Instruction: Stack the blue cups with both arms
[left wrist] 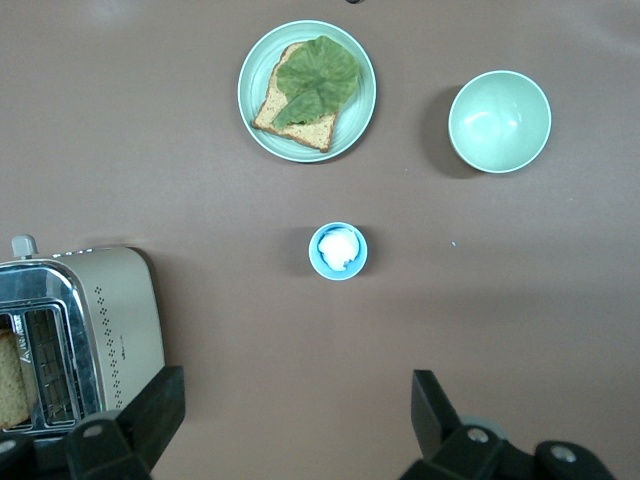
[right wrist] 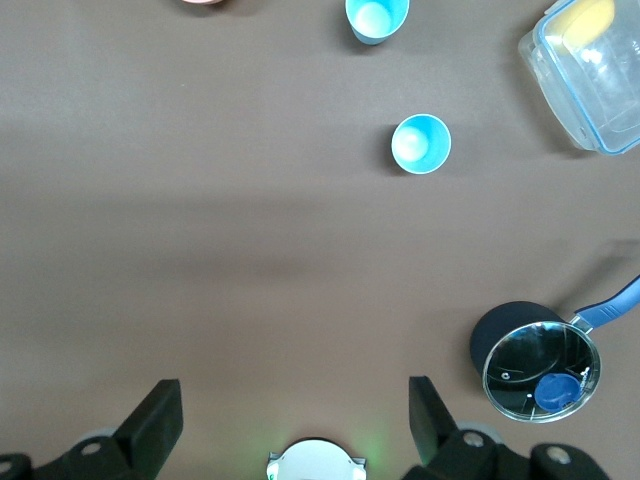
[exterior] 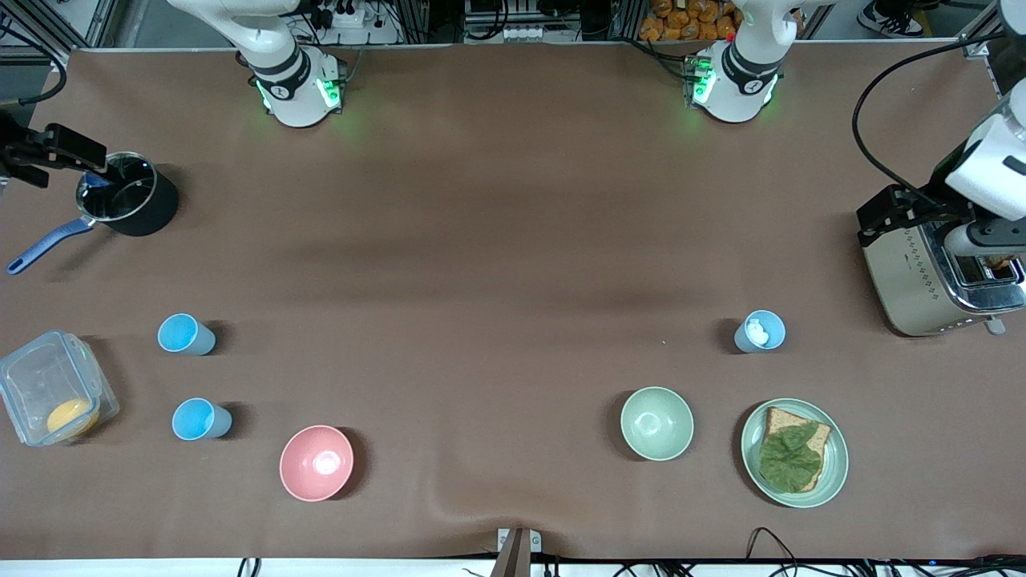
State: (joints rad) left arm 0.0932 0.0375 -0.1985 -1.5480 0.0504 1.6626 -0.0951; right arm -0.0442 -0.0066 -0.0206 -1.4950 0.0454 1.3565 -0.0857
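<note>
Two light-blue cups stand at the right arm's end of the table, one [exterior: 186,334] [right wrist: 421,143] farther from the front camera than the other [exterior: 200,419] [right wrist: 377,17]. A duller grey-blue cup [exterior: 760,331] [left wrist: 338,250] with something white inside stands at the left arm's end, beside the toaster. My right gripper [exterior: 70,149] [right wrist: 292,400] is open and empty, high over the table beside the pot. My left gripper [exterior: 891,211] [left wrist: 295,400] is open and empty, high over the table beside the toaster.
A pink bowl [exterior: 316,462], a pale green bowl [exterior: 656,422] [left wrist: 499,121] and a plate [exterior: 834,469] [left wrist: 258,60] with toast and lettuce sit near the front camera. A toaster [exterior: 922,276] [left wrist: 120,320], a black pot [exterior: 152,210] [right wrist: 500,335] and a clear container [exterior: 32,385] [right wrist: 560,70] stand at the table's ends.
</note>
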